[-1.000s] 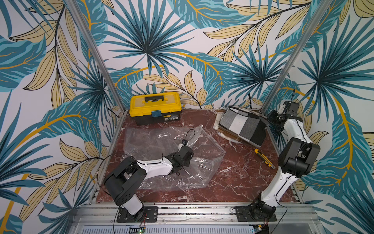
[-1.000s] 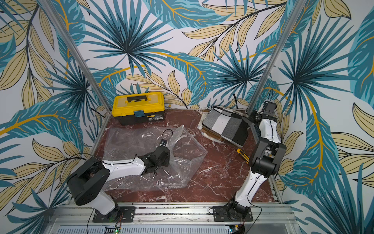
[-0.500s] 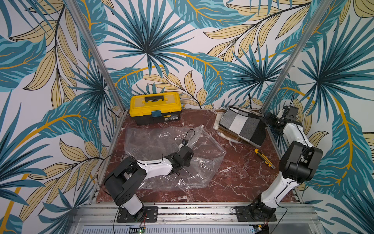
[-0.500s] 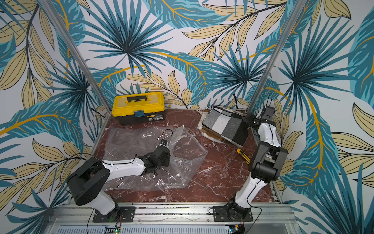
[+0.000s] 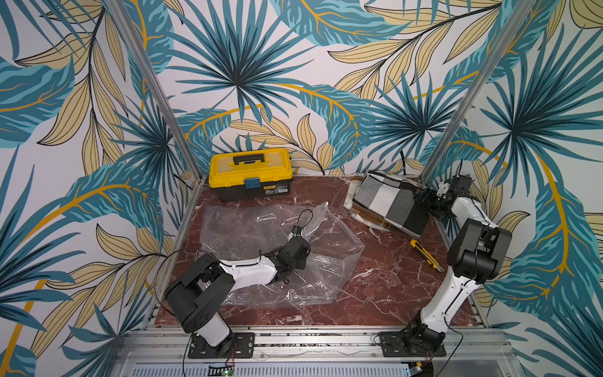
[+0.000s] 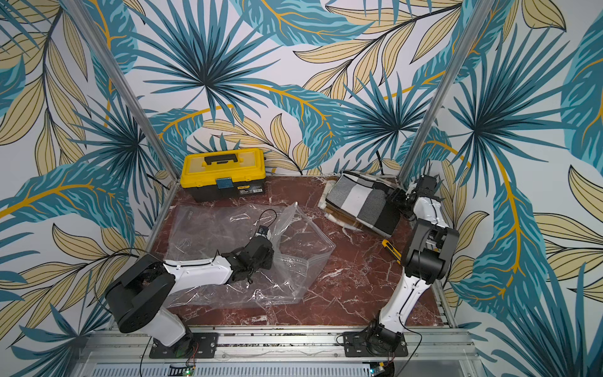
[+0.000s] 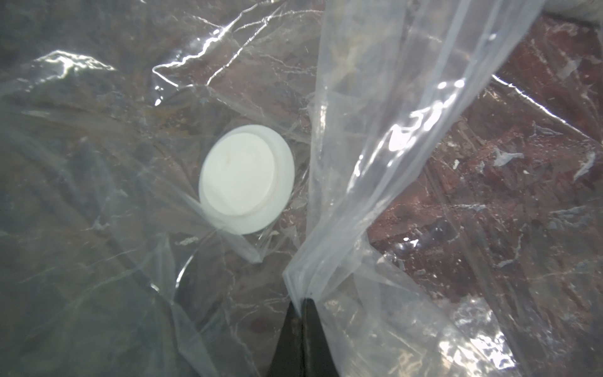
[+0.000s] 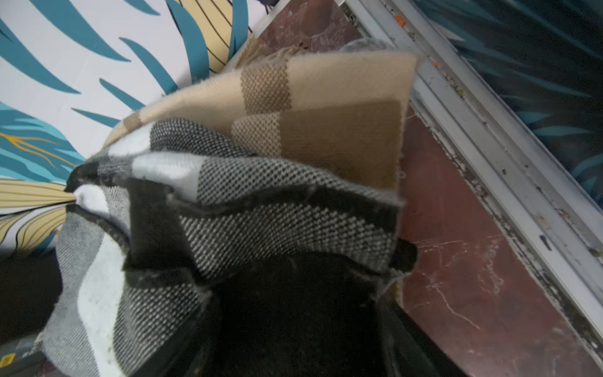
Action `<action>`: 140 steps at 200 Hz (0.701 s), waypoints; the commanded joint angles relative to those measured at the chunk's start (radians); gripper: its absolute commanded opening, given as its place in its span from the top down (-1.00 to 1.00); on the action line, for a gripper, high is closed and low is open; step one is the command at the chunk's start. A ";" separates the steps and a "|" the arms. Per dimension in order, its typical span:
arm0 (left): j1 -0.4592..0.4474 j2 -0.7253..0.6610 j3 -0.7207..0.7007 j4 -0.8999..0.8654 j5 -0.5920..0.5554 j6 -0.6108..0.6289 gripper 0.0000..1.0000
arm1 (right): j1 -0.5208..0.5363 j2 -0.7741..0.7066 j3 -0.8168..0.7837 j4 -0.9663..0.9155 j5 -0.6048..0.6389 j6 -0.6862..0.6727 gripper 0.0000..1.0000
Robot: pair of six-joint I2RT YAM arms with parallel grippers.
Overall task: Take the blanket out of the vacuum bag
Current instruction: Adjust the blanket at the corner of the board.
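Marble tabletop lies bare between vacuum bag, pinched by left jaws, and blanket; right jaws' grip unclear.

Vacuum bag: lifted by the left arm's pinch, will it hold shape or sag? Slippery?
Likely floppy: the vacuum bag creases into a thin fold at the shut left gripper. Probably light, being empty, with slick glossy film; the white valve may weigh one spot down.

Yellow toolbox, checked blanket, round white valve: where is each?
yellow toolbox (image 5: 249,171): in a top view, on its lid.
checked blanket (image 5: 385,199): in a top view, on its white stripe.
round white valve (image 7: 243,181): left wrist view, on its cap.
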 commanded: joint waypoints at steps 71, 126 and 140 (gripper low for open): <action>-0.001 -0.004 0.011 0.002 0.003 0.005 1.00 | 0.007 -0.070 -0.007 -0.007 -0.044 -0.003 1.00; 0.002 0.007 0.010 0.004 0.006 0.001 1.00 | 0.013 -0.166 -0.039 0.068 0.126 -0.066 1.00; 0.002 0.011 0.011 0.003 0.008 0.001 1.00 | 0.013 -0.183 -0.066 0.106 0.189 -0.066 1.00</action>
